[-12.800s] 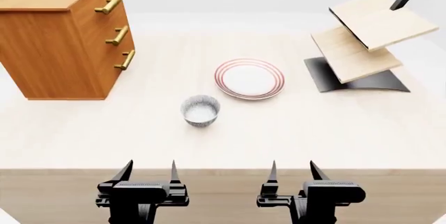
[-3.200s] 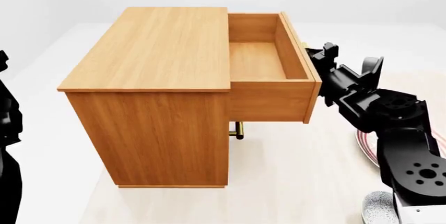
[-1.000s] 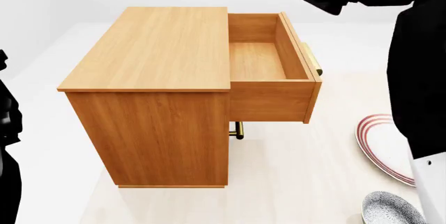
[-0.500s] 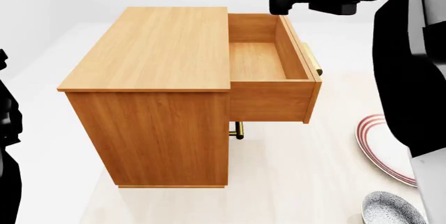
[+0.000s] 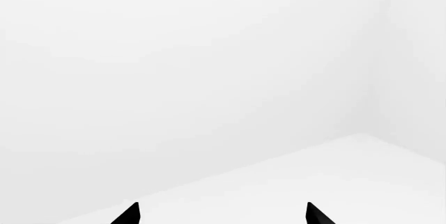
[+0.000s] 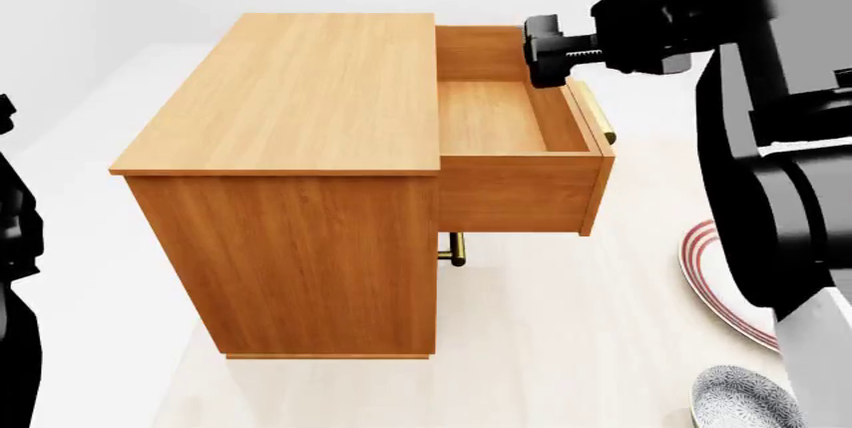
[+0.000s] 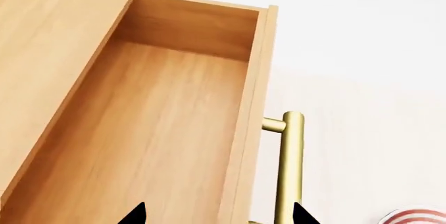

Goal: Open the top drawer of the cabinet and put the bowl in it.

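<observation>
The cabinet (image 6: 306,149) stands at the left of the head view. Its top drawer (image 6: 506,114) is pulled out and is empty inside, with the brass handle (image 6: 596,117) on its front. The bowl (image 6: 743,400) sits on the table at the bottom right, apart from both grippers. My right arm (image 6: 665,9) hangs over the drawer's far right corner. In the right wrist view the right gripper (image 7: 219,216) is open and empty above the drawer's front board (image 7: 245,130), next to the handle (image 7: 289,166). My left gripper (image 5: 221,216) is open and empty, facing a white wall.
The white plate with red rings (image 6: 725,288) lies on the pale table right of the cabinet, partly behind my right arm. A lower drawer's handle (image 6: 456,246) shows under the open drawer. My left arm (image 6: 14,248) is at the left edge.
My right arm has come down from the top of the head view toward the open drawer. The drawer, bowl and plate have not moved.
</observation>
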`<state>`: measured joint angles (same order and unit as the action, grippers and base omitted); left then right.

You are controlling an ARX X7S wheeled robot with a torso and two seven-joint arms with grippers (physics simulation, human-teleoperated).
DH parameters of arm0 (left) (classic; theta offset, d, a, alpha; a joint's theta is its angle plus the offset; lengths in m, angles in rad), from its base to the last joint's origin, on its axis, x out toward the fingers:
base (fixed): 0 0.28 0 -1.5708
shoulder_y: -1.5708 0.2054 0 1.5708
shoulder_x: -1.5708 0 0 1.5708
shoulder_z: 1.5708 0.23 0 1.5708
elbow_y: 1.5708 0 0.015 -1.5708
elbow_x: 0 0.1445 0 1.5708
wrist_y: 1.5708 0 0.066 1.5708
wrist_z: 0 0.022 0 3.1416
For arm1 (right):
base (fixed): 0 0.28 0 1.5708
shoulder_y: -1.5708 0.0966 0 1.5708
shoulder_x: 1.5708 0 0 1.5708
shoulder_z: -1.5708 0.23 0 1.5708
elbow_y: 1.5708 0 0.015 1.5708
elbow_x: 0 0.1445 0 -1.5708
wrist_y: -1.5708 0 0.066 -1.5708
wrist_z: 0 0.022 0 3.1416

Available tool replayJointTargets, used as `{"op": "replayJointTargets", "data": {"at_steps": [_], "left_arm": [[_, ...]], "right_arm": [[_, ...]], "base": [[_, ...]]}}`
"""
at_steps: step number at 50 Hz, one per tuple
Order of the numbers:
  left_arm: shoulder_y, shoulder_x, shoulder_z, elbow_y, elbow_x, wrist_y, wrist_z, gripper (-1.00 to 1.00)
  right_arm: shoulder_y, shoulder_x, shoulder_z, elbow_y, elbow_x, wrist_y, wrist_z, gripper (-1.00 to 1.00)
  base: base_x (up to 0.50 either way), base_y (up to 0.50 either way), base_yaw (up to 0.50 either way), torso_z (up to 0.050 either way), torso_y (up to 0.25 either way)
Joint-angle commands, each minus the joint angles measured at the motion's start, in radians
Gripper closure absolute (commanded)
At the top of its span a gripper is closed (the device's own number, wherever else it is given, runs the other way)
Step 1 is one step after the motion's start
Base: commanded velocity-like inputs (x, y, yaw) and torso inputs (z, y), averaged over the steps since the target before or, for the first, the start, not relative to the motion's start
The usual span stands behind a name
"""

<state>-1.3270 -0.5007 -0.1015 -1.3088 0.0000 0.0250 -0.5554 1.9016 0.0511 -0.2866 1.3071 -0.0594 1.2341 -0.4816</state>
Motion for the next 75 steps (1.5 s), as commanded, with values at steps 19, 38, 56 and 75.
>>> {"op": "replayJointTargets", "data": {"at_steps": [19, 38, 56, 75], "left_arm": [[-0.018, 0.003, -0.003, 0.0, -0.001, -0.016, -0.013, -1.0], [-0.018, 0.002, -0.008, 0.0, -0.002, -0.014, -0.01, -1.0], [-0.017, 0.003, -0.02, 0.0, -0.002, -0.015, -0.008, -1.0], [-0.017, 0.005, -0.024, 0.0, -0.001, -0.015, -0.008, -1.0]], "right_arm": [[-0.084, 0.036, -0.011, 0.001, 0.066, -0.005, 0.042, -1.0], [-0.108, 0.048, -0.05, 0.001, 0.048, -0.022, 0.047, -1.0], [-0.116, 0.071, -0.116, 0.001, 0.045, -0.035, 0.115, -1.0], [-0.097, 0.119, -0.173, 0.001, 0.046, -0.041, 0.149, -1.0]], "base": [[0.0, 0.0, 0.0, 0.0, 0.0], [0.0, 0.0, 0.0, 0.0, 0.0], [0.0, 0.0, 0.0, 0.0, 0.0], [0.0, 0.0, 0.0, 0.0, 0.0]]}}
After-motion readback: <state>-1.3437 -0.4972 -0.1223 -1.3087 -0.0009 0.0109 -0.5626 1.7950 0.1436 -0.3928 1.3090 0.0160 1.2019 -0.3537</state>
